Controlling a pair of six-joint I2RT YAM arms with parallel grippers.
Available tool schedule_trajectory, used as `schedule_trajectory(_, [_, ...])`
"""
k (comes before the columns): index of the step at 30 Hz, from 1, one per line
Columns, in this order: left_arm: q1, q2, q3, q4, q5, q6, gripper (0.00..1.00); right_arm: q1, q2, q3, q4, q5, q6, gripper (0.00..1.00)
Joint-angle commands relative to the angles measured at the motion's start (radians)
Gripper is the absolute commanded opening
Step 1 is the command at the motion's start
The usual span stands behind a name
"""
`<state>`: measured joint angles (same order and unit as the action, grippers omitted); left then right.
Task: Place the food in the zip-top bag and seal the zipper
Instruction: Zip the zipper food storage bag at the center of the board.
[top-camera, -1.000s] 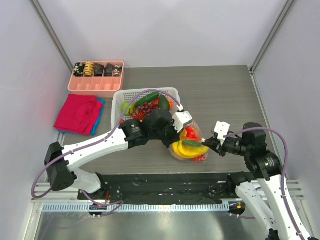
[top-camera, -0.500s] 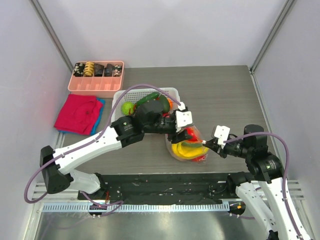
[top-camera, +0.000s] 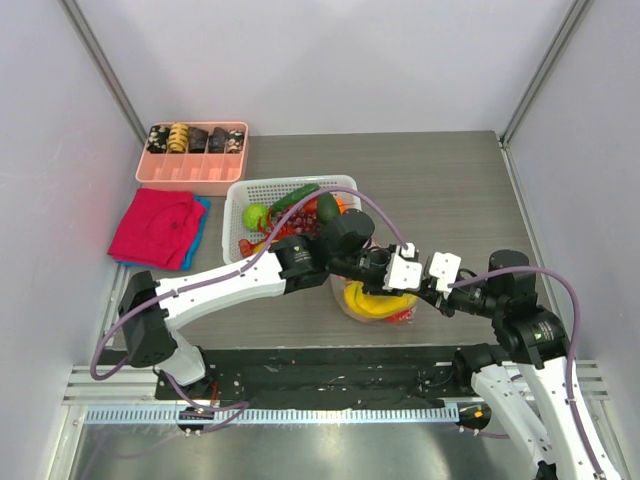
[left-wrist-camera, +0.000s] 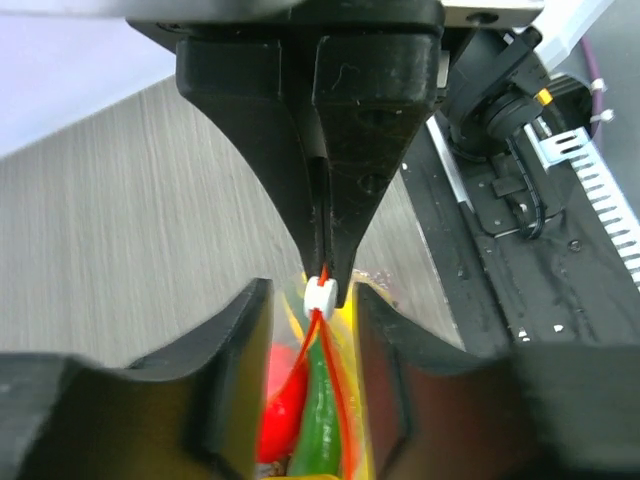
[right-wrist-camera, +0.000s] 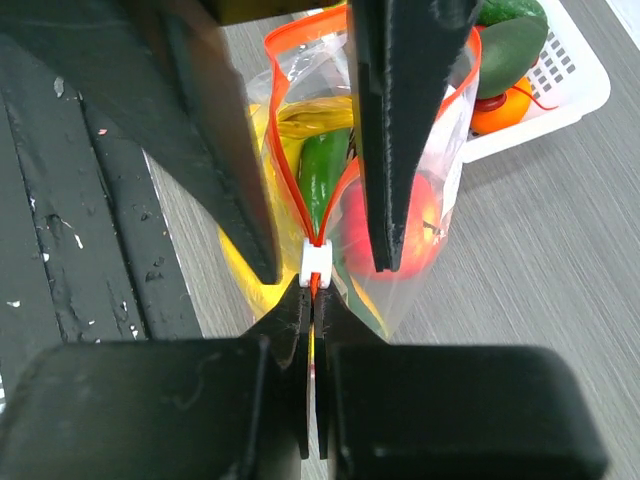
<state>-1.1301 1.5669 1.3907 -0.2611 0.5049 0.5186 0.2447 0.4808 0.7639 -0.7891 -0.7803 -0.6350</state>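
Zip-top bag (top-camera: 375, 305), filled with food (right-wrist-camera: 400, 225), is seen at the six o'clock edge of the table (top-camera: 450, 190). Its zipper (right-wrist-camera: 285, 160) end is pinched tight by the right gripper (right-wrist-camera: 312, 300); the left gripper (left-wrist-camera: 312, 330) is parted astride the mouth. Should the white slider (right-wrist-camera: 316, 262) be missed, the mouth could be left gaping.

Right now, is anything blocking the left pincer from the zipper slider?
Nothing visible. The open left pincer straddles the zipper just short of the white slider; the shut right pincer pinches the zipper just beyond it.
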Motion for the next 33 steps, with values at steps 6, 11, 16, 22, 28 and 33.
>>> schedule_trajectory(6, [0.007, -0.001, 0.045, -0.047, -0.002, 0.063, 0.09, 0.001, -0.031, 0.043, 0.031, -0.011, 0.000, 0.01])
schedule_trajectory(11, [0.042, -0.044, -0.001, -0.070, 0.011, 0.049, 0.00, 0.001, -0.047, 0.045, 0.021, -0.008, 0.008, 0.01])
schedule_trajectory(16, [0.085, -0.106, -0.050, -0.125, 0.003, 0.069, 0.00, 0.001, -0.060, 0.045, 0.011, 0.007, 0.011, 0.01])
schedule_trajectory(22, [0.151, -0.174, -0.122, -0.178, -0.034, 0.096, 0.00, 0.001, -0.071, 0.038, 0.010, 0.033, 0.012, 0.01])
schedule_trajectory(28, [0.236, -0.246, -0.170, -0.240, -0.060, 0.123, 0.00, 0.001, -0.087, 0.034, 0.001, 0.062, 0.012, 0.01])
schedule_trajectory(33, [0.300, -0.303, -0.203, -0.283, -0.071, 0.162, 0.00, 0.002, -0.097, 0.037, -0.009, 0.090, 0.011, 0.01])
